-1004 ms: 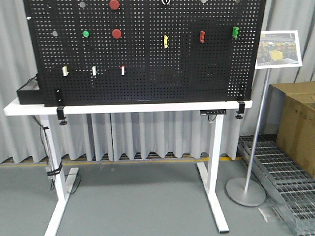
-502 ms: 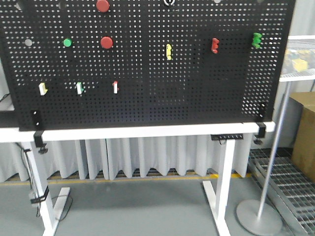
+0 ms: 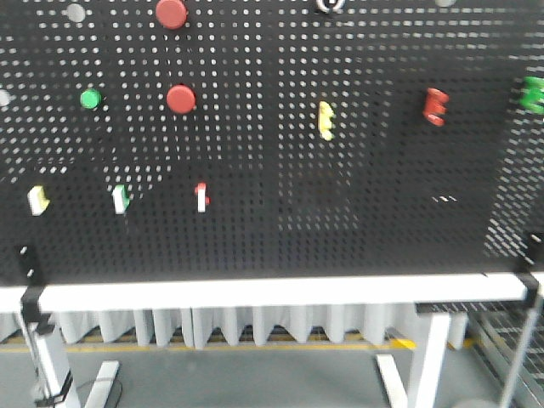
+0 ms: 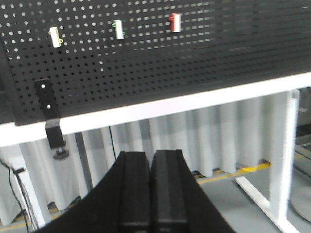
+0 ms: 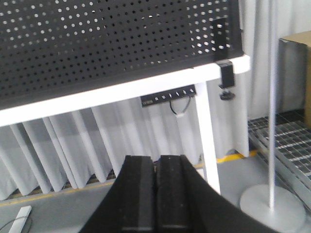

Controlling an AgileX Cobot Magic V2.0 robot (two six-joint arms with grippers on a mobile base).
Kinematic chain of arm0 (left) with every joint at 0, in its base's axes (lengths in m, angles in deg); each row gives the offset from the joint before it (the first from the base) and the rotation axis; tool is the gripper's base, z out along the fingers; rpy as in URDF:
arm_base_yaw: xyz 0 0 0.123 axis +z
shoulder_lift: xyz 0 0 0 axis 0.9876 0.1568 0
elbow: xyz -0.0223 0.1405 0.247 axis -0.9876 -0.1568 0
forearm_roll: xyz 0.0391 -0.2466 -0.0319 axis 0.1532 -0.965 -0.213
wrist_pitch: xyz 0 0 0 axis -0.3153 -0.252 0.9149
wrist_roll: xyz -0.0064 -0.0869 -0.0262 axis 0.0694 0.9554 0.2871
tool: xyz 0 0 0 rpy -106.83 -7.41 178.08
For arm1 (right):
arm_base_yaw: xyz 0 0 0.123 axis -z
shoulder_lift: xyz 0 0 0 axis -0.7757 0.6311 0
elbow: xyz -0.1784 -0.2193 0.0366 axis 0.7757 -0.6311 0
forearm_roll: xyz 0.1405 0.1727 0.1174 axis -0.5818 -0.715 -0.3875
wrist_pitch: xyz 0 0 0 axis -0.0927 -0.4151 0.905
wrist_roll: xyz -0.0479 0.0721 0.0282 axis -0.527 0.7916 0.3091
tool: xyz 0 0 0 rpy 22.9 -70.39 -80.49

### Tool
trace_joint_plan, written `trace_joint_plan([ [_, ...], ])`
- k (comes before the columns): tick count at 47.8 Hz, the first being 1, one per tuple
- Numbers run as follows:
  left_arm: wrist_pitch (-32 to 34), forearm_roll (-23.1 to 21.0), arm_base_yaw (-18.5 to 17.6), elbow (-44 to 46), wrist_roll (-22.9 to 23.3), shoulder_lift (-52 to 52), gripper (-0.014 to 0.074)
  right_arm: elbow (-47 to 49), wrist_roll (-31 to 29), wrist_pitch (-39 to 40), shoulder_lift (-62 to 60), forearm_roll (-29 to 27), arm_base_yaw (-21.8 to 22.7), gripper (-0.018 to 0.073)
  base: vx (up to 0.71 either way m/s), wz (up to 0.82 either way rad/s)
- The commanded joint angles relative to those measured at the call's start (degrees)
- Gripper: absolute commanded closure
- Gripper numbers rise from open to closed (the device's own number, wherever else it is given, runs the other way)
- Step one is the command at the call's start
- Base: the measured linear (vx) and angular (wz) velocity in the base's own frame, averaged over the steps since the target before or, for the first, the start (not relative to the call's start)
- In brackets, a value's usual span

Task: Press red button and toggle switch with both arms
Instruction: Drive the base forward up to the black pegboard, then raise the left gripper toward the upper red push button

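Left jaws sit at the bottom centre of the left wrist view, fully closed: the two black fingers (image 4: 135,187) press flat together with nothing between them, touching nothing else. Their lower ends are cut off by the frame edge. Above them hangs the black pegboard (image 4: 146,63) with three small switches along the top: a yellow-tipped switch (image 4: 56,37), a green-tipped switch (image 4: 118,30) and a red-tipped switch (image 4: 175,22), all well apart from the jaws. The white bench (image 4: 170,104) carries the board, and a black clamp (image 4: 53,128) grips its edge at left.

Right jaws, bottom centre of the right wrist view, are likewise closed and hold nothing, fingers (image 5: 141,189) flush together. No buttons or switches show here, only the pegboard's lower right corner, a power strip (image 5: 167,97) under the bench and a stand pole (image 5: 272,97) at right.

Neither arm appears in the blurred front view. One red button (image 3: 180,99) sits upper left on the pegboard; a second red button (image 3: 171,13) above it is cut off at the top edge. A green piece (image 3: 534,93) is clipped at the right edge.
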Motion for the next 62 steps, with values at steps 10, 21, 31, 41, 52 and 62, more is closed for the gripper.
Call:
trace_joint_plan([
  [10,4.67,-0.41,-0.06,-1.85,0.12,-0.90,0.0594,-0.65,-0.27,4.73,-0.91,0.65,0.36,0.0562,0.41,0.07],
  [21,4.67,-0.41,-0.06,-1.85,0.12,-0.90,0.0594,-0.65,-0.27,4.73,-0.91,0.65,0.36,0.0562,0.28,0.04],
  [31,4.67,-0.41,-0.06,-1.85,0.12,-0.90,0.0594,-0.65,-0.27,4.73,-0.91,0.65,0.36,0.0562,0.17,0.01],
  [41,4.67,-0.41,-0.06,-1.85,0.12,-0.90,0.0594,-0.65,-0.27,4.77,-0.91,0.65,0.36,0.0562,0.09,0.01],
  [52,4.67,-0.41,-0.06,-1.85,0.12,-0.90,0.0594,-0.65,-0.27,4.77,-0.91,0.65,0.36,0.0562,0.03,0.00],
  [62,5.57,-0.41,-0.05,-1.85,0.03,-0.90,0.0594,-0.65,-0.27,5.26,-0.91,0.65,0.36,0.0562,0.00,0.00],
])
